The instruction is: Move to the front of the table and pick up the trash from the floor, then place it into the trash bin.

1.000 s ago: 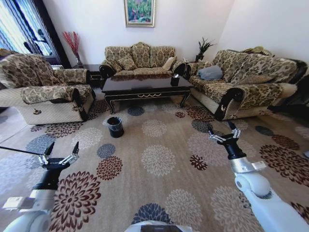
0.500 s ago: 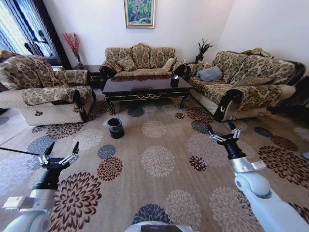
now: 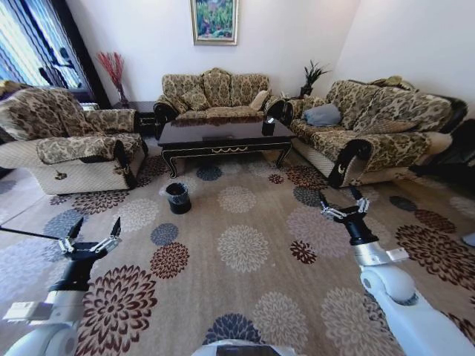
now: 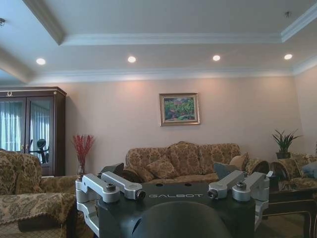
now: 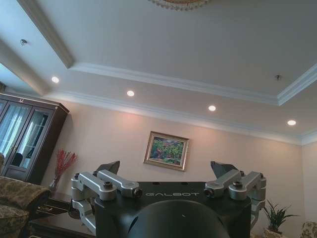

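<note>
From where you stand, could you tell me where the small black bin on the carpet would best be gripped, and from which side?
Probably by its top rim, from above. The bin stands upright on the carpet, mouth open upward, in front of the table; its round wall looks too wide to span. Both the left pincer and right pincer are open, far from it.

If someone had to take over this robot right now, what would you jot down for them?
Left gripper: open, empty, held high over the carpet on the robot's left.
Right gripper: open, empty, held equally high on its right.
The table stands across the room between the sofas; the trash bin sits on the carpet before the table's left end.
Done: nothing picked up.
Left: reach the table's front, find the trash (too small to make out from here), bin it.
</note>
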You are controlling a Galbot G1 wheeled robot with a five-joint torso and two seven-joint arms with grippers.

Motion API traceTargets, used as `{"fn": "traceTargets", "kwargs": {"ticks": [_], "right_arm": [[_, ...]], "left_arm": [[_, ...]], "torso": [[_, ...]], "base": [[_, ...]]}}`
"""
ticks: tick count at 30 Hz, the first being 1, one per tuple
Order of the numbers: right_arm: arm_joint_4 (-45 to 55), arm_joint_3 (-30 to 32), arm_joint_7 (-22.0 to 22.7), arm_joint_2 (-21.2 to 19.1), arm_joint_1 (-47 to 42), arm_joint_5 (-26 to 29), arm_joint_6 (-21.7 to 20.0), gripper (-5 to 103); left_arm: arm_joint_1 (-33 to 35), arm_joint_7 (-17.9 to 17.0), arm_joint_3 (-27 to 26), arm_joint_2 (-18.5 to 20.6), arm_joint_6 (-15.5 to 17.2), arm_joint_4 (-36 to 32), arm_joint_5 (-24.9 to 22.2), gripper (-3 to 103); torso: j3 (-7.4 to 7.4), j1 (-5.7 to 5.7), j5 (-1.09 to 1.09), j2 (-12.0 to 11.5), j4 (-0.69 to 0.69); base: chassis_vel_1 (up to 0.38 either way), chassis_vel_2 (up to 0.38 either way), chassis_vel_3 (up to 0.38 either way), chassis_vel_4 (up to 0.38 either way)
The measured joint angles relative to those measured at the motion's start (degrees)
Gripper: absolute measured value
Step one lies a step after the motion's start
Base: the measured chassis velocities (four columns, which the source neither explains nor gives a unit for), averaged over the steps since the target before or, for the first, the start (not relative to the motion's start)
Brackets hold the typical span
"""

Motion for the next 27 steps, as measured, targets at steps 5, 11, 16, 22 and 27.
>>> {"fn": "traceTargets", "kwargs": {"ticks": [5, 11, 16, 22, 27], "right_arm": [[0.11, 0.18, -0.01, 0.02, -0.15, -0.02, 0.04, 100], [0.27, 0.30, -0.01, 0.02, -0.28, -0.03, 0.07, 100], [0.30, 0.42, -0.01, 0.01, -0.31, -0.03, 0.08, 100], [0.30, 0.46, 0.00, -0.03, -0.29, -0.03, 0.09, 100], [0.29, 0.46, 0.01, -0.03, -0.24, -0.03, 0.10, 100]], "left_arm": [[0.08, 0.19, -0.02, -0.10, 0.00, -0.06, 0.02, 100], [0.08, 0.28, -0.01, -0.18, -0.25, -0.06, 0.02, 100], [0.02, 0.30, 0.00, -0.19, -0.33, -0.05, -0.02, 100], [-0.12, 0.64, 0.01, -0.14, -0.33, 0.02, -0.04, 100], [-0.22, 0.76, 0.09, -0.13, -0.37, 0.19, 0.00, 100]], "torso": [[0.72, 0.59, 0.00, 1.31, 0.00], [1.65, 1.35, 0.00, 3.01, 0.00], [2.47, 1.90, 0.00, 4.38, 0.00], [3.41, 2.63, 0.00, 6.02, 0.00], [3.97, 3.08, 0.00, 7.05, 0.00]], "base": [[0.000, 0.000, 0.000, 0.000], [0.000, 0.000, 0.000, 0.000], [0.000, 0.000, 0.000, 0.000], [0.000, 0.000, 0.000, 0.000], [0.000, 0.000, 0.000, 0.000]]}}
